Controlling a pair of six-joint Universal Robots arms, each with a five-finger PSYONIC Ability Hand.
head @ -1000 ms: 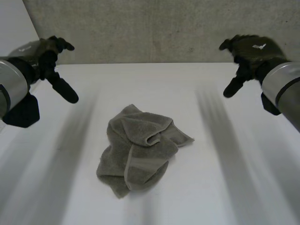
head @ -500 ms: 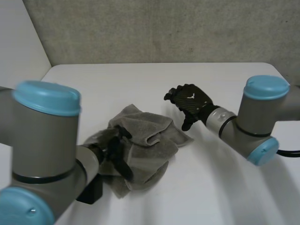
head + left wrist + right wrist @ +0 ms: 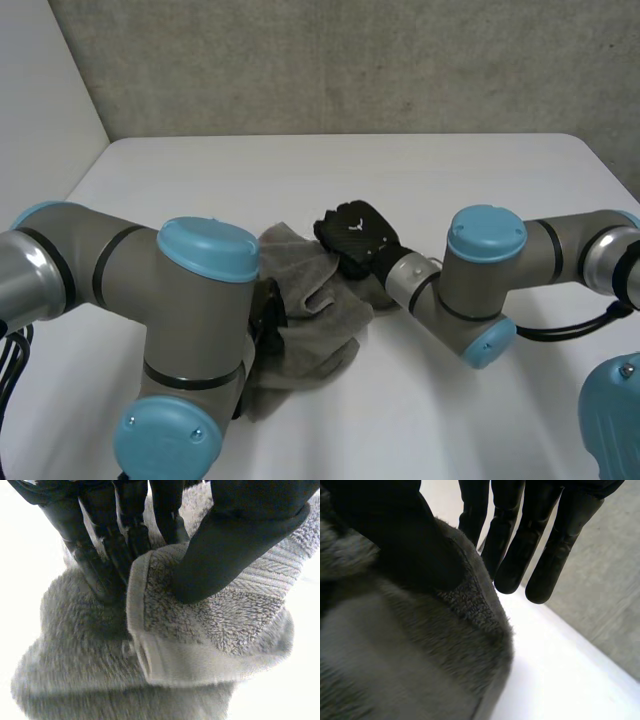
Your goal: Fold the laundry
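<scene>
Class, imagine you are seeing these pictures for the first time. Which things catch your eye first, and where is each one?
A crumpled grey towel lies mid-way across the white table, with the left arm and right arm, grey with light-blue caps, bent in from either side. The left hand pinches a hemmed fold at the towel's left side between thumb and fingers. The right hand sits at its far edge.

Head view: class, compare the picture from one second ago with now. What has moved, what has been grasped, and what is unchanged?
Both arms swung in from the far sides of the table to the towel. The left hand has pinched a hemmed fold on the towel's left side between thumb and fingers. The right hand has come onto its far right edge, thumb on the cloth, fingers straight. The towel stays crumpled mid-table.
</scene>
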